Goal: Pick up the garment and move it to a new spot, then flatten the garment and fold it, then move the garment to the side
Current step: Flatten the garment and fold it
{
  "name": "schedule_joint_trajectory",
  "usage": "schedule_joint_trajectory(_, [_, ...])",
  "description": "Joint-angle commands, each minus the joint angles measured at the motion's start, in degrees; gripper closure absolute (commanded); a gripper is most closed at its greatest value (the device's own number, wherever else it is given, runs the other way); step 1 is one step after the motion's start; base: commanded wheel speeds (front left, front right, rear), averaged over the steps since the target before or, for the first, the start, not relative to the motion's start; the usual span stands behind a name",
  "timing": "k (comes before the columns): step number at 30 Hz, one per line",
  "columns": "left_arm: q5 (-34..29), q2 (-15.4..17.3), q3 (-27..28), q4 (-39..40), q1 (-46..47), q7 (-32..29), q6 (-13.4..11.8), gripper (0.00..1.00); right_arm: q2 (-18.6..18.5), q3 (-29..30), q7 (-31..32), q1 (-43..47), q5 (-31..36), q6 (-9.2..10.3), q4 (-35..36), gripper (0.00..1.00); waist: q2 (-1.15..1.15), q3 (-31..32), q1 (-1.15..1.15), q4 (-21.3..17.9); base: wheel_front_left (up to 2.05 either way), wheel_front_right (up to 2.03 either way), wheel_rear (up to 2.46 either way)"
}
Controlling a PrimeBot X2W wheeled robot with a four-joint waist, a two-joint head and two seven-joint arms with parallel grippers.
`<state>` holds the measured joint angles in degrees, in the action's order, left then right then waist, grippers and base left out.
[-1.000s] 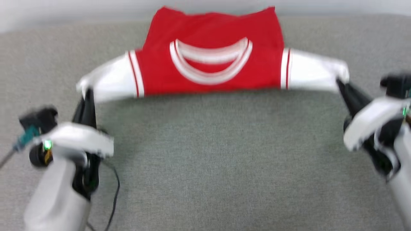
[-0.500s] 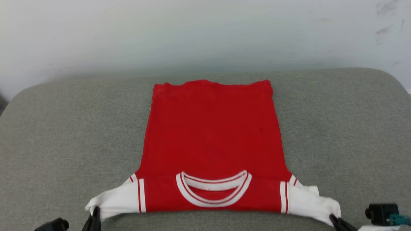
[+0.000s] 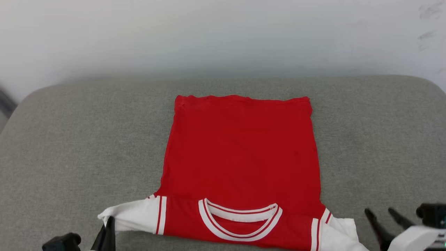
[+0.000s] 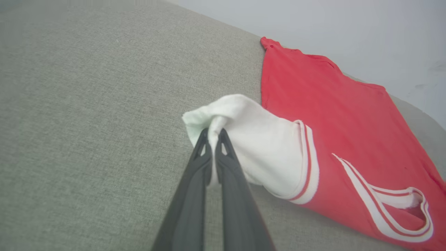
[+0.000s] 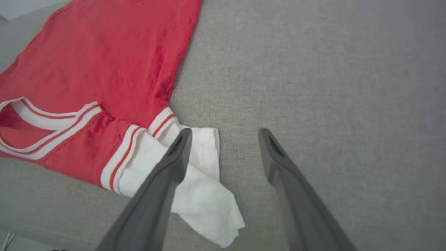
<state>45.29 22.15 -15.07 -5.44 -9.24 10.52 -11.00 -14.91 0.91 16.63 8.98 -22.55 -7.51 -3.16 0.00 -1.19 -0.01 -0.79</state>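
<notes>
Head view: garment (image 3: 240,153), red jersey, flat on the grey tabletop (image 3: 87,139), striped collar nearest.
Left wrist view: left hand (image 4: 213,134) clenched on the white sleeve tip (image 4: 209,116).
Right wrist view: right hand (image 5: 224,131) spread wide, holding nothing; the other white sleeve (image 5: 205,202) lies loose beneath one finger.

My left gripper (image 3: 109,223) pinches the garment (image 3: 240,153) by 1 white sleeve; my right gripper (image 3: 379,211) gapes nearby.
</notes>
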Motion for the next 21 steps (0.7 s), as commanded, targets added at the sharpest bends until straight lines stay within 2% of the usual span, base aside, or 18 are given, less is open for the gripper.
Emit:
schedule_joint_trajectory(1, [-0.58,0.31,-0.07,1.0,1.34,0.09,-0.4,1.0,0.73,0.92,-0.69,-2.47,0.01,0.04,0.43,0.0,0.0,-1.61,0.01,0.81,0.0,0.0,0.0])
schedule_joint_trajectory(5, [-2.55,0.22,-0.94,4.22,4.21,0.47,-0.76,1.0,0.34,3.45,0.1,-12.18,0.43,0.04,-2.4,0.0,0.0,-5.76,0.01,2.44,0.0,0.0,0.0])
schedule_joint_trajectory(10, [-4.8,-0.19,-2.36,7.85,9.11,0.9,-0.22,1.0,-1.27,4.35,5.08,-27.72,-1.02,0.04,-9.88,0.0,0.0,-12.55,0.01,5.16,0.0,0.0,0.0])
schedule_joint_trajectory(17, [-7.73,-1.43,-5.21,11.1,16.43,1.46,1.5,1.0,-4.76,4.12,18.91,-48.16,-1.44,0.04,-22.06,0.0,0.0,-21.47,0.01,10.14,0.0,0.0,0.0])
schedule_joint_trajectory(21, [-9.0,-2.71,-6.78,11.76,20.05,2.11,2.84,1.0,-5.35,4.25,25.11,-56.66,-1.65,0.04,-27.1,0.0,0.0,-25.49,0.01,12.81,0.0,0.0,0.0])
